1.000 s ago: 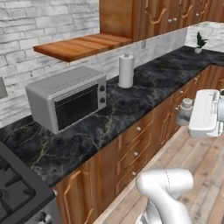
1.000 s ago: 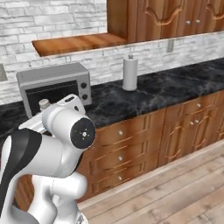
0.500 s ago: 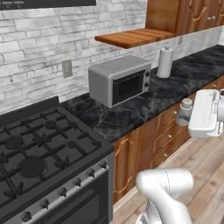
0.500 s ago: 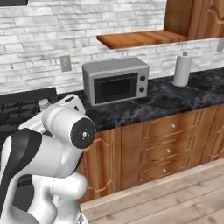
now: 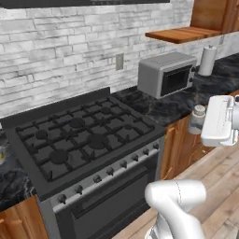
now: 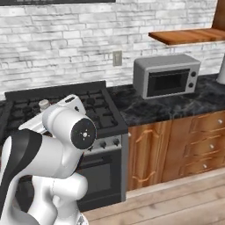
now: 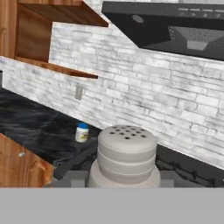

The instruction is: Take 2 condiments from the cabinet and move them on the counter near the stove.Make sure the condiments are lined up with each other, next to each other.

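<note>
The whole picture has slid since the earlier frames, so the camera has moved with the base. Before, the microwave (image 5: pixel 167 73) sat close in front. Now the stove (image 5: pixel 84 135) is in front, and the microwave is off to the right. The paper-towel roll (image 5: pixel 207 60) is now far to the right, at the edge of the left base view.

The fingers are clamped on one shaker (image 7: pixel 126 155). In the hand view it is right at the bottom, close up, with little holes in its round top. In the left base view the shaker (image 5: pixel 197 119) is held in the air beside the white hand, in front of the wooden drawers. It was held the same way before.

There is one jar (image 7: pixel 82 133) with a blue lid. It stands on the black desk (image 7: pixel 30 127) in the hand view, near the edge of the stove.

There is one microwave, one stove, one paper-towel roll and more than one wall socket (image 6: pixel 117 58). One wooden shelf (image 6: pixel 186 36) of the cabinet hangs above the microwave. The desk (image 6: pixel 176 103) under the microwave is black with pale lines.
</note>
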Motion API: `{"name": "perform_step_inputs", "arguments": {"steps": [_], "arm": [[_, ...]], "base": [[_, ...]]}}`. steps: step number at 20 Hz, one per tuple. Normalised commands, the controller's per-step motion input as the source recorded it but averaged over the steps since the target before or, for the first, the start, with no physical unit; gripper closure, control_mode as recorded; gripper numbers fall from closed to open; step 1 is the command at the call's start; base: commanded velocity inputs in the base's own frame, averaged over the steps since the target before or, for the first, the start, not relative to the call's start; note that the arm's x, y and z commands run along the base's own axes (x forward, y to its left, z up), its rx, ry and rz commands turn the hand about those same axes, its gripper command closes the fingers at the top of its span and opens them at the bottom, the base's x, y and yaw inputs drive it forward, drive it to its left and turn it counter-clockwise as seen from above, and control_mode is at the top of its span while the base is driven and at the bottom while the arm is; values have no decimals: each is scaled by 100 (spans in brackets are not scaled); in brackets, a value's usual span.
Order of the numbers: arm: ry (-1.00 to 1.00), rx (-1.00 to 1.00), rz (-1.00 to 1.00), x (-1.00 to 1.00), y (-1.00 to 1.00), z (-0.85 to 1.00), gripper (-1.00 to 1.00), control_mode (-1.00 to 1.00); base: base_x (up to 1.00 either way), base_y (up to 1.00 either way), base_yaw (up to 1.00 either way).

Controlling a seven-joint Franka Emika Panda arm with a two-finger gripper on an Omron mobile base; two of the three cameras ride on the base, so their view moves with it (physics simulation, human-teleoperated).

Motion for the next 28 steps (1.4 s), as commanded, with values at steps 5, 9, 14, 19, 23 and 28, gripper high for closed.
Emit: {"name": "perform_step_inputs", "arguments": {"steps": [5,9,14,19,23,28], "arm": [[0,0,0,0,0,0,100,100],[0,0,0,0,0,0,100,100],[0,0,0,0,0,0,100,100],[0,0,0,0,0,0,100,100],[0,0,0,0,0,0,100,100],[0,0,0,0,0,0,100,100]], "base": [[-51,100,8],[-2,100,0],[7,100,2],[38,63,21],[41,7,31],[23,0,34]]}}
